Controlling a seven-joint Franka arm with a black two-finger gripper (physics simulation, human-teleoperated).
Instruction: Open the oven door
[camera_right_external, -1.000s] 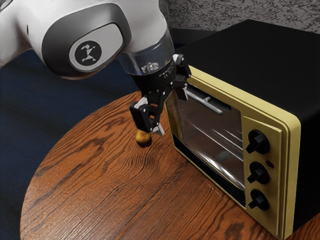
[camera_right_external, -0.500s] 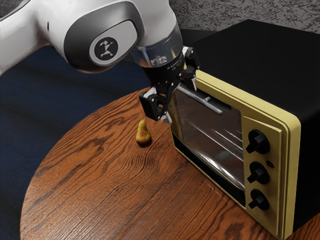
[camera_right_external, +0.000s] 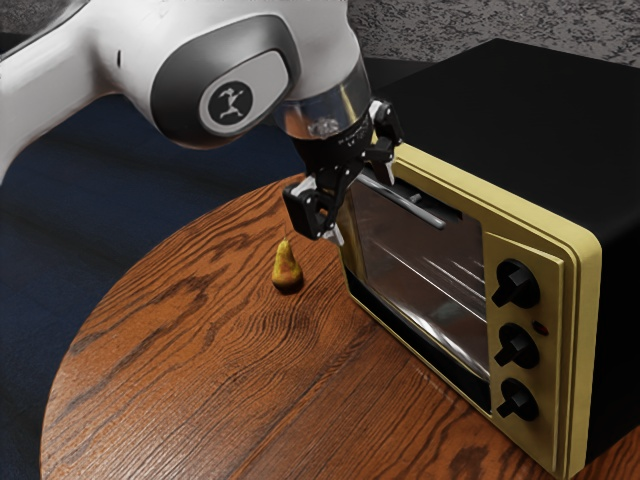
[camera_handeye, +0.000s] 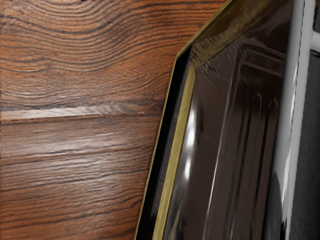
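Observation:
My gripper (camera_right_external: 364, 208) is open at the front of the yellow and black oven (camera_right_external: 560, 120), by the far end of its handle. One finger stands over the table side and the other near the oven's top front edge. The silver handle bar (camera_right_external: 412, 205) runs along the top of the glass door (camera_right_external: 420, 275), which is closed. From the hand, the handle (camera_handeye: 296, 95) appears as a long grey bar beside the dark door glass (camera_handeye: 225, 135). I cannot tell whether a finger touches the handle.
A yellow-brown pear (camera_right_external: 287, 268) stands upright on the round wooden table (camera_right_external: 200, 350), below my gripper and before the oven. Three black knobs (camera_right_external: 517, 345) are on the oven's front panel, at the exterior view's right of the door.
My hand has risen and shifted toward the exterior view's right, mostly in the earlier half second, uncovering the pear. The oven door has not moved.

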